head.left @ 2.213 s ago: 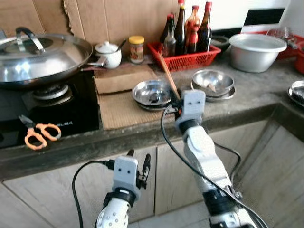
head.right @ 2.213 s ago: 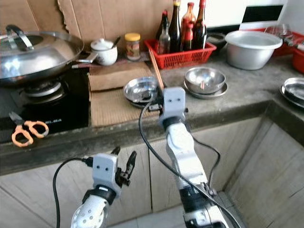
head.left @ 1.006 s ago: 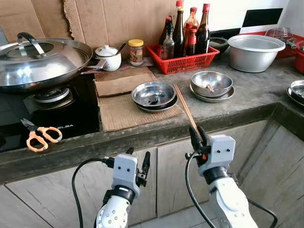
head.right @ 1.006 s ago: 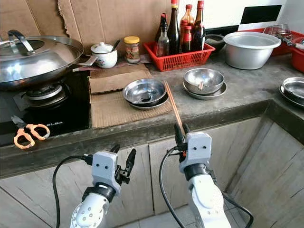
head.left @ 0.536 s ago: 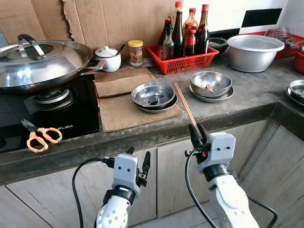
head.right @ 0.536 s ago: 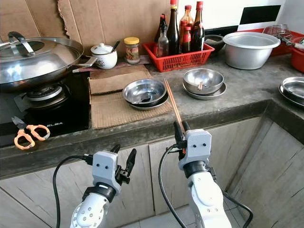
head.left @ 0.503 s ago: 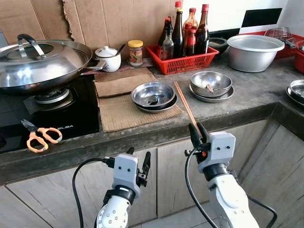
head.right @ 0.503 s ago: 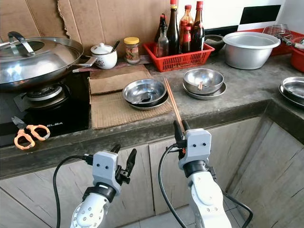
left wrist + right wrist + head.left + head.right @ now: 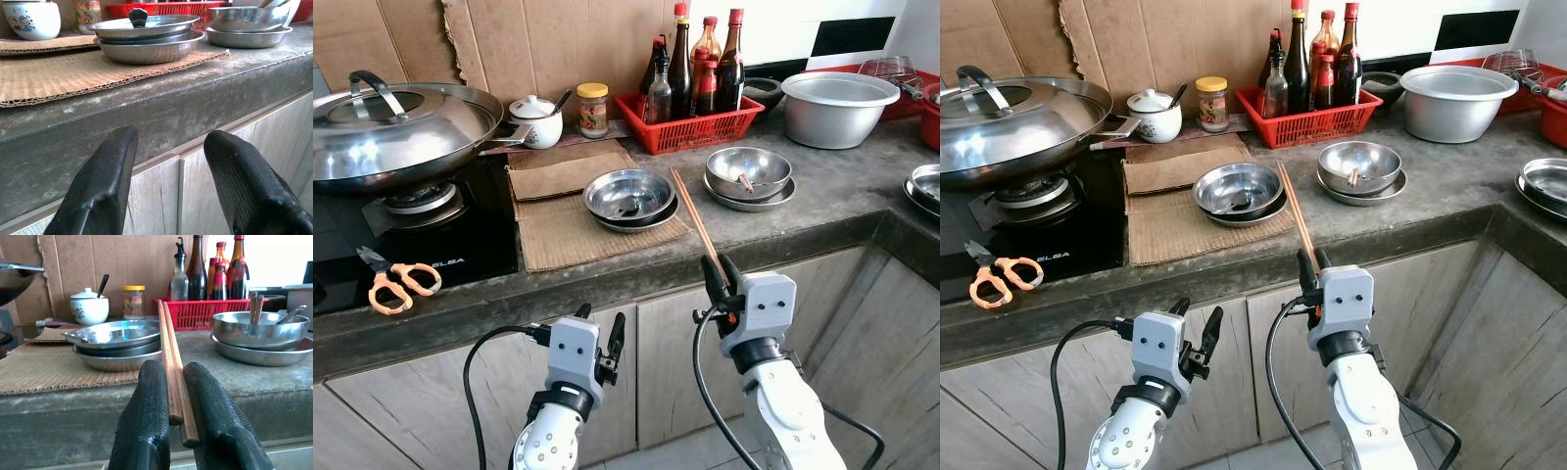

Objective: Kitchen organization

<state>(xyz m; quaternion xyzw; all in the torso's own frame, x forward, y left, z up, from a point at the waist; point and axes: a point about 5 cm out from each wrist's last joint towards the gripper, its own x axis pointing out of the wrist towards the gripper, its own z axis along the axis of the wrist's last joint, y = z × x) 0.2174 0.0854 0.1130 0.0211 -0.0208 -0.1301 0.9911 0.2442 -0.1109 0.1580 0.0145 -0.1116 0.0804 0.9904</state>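
Observation:
My right gripper (image 9: 718,277) is shut on a pair of wooden chopsticks (image 9: 694,221), held just in front of the counter's front edge. The sticks slant up and away over the counter, their far ends beside the stacked steel bowls (image 9: 629,195) on the cardboard mat (image 9: 558,230). In the right wrist view the chopsticks (image 9: 168,351) run between the black fingers (image 9: 146,431). My left gripper (image 9: 598,341) hangs open in front of the cabinet doors, below the counter; its fingers (image 9: 105,186) are apart with nothing between them.
A lidded wok (image 9: 396,122) sits on the stove at left, orange scissors (image 9: 396,282) near the front edge. A red basket of bottles (image 9: 693,116), a jar (image 9: 593,103), a white pot (image 9: 537,117), more steel bowls (image 9: 749,175) and a large basin (image 9: 842,103) stand further back.
Over 2.2 s my right gripper drew back from above the counter to just in front of its front edge, carrying the chopsticks. Little has moved in the last second. The left arm is still.

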